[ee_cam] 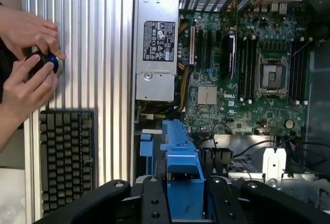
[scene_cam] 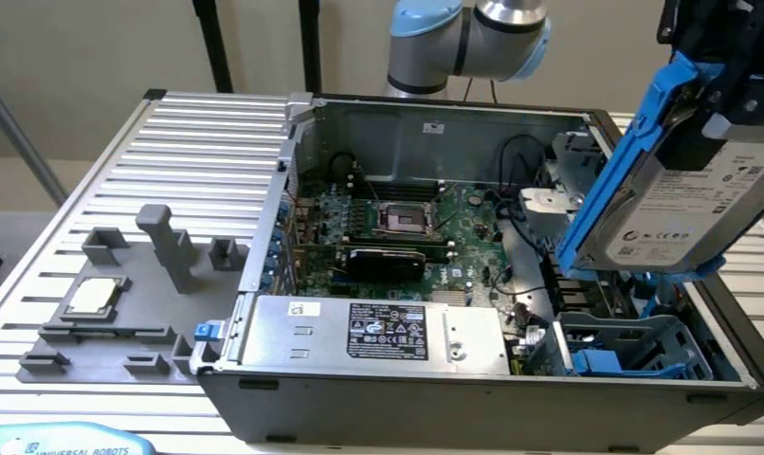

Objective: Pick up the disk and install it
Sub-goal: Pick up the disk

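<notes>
Blue plastic edges the disk, which hangs tilted, label outward, from the gripper at the exterior view's right. The black fingers are clamped on the carrier's blue frame, one on each side of it, so the drive sits between them and juts out past their tips. It is held up over one end of the open computer case. Beneath the fingers lies the drive cage with its blue fittings. Farther out from them are the green motherboard and the silver power supply with its black label. Well away from the fingers, on the slatted table, a grey fixture carries a small square chip. Outside the case, a person's hands grip a small black-and-blue controller near a keyboard.
</notes>
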Robot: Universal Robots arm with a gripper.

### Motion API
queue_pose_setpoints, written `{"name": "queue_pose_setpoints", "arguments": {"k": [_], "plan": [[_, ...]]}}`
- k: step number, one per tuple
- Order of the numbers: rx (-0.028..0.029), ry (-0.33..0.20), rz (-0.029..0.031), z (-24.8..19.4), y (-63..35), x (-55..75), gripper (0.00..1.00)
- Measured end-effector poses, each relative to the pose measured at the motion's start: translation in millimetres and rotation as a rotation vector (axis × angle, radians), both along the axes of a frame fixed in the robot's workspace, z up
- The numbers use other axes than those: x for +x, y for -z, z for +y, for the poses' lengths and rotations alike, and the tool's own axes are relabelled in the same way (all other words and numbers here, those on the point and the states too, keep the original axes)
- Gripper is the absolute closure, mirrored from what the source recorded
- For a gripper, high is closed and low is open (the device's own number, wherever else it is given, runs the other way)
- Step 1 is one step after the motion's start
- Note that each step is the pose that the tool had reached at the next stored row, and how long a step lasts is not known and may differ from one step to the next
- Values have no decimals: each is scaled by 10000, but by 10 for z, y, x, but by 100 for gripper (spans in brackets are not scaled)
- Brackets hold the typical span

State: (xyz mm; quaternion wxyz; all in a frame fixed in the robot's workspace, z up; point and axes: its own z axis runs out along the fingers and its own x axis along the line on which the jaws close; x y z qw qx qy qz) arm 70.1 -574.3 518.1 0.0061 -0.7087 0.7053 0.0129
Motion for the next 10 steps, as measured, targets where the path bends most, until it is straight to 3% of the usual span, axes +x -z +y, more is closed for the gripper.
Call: {"name": "queue_pose_setpoints", "arguments": {"k": [6,10], "plan": [[27,1,0,-85,82,229,67],[43,1,0,-104,151,298,67]]}}
